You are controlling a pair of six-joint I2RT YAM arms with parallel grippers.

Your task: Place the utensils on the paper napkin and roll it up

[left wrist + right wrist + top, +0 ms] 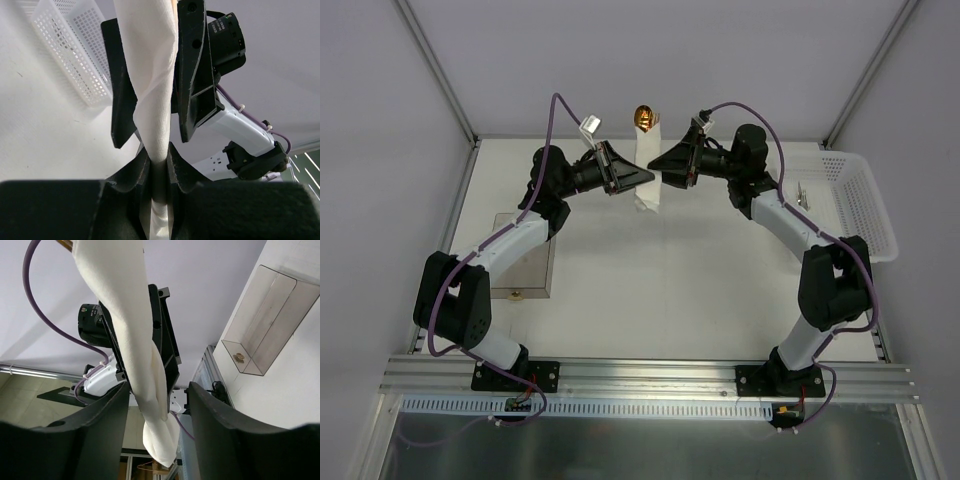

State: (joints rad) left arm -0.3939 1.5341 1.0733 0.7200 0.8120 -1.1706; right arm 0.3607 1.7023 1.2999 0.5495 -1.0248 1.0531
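Note:
The paper napkin (648, 172) is rolled into a white tube and held upright in the air above the back of the table. A gold utensil end (642, 117) sticks out of its top; the rest of the utensils is hidden inside. My left gripper (646, 180) is shut on the roll, its jaws pressed tight on it in the left wrist view (156, 150). My right gripper (656, 166) faces it from the other side, open. The roll (125, 305) hangs between its spread fingers (159, 390), close to the left one. The roll also runs down the middle of the left wrist view (150, 60).
A white perforated basket (865, 200) stands at the right edge, with a small metal piece (804, 195) inside it. A clear plastic box (525, 265) sits at the left by the left arm, a small gold item (516, 296) at its front.

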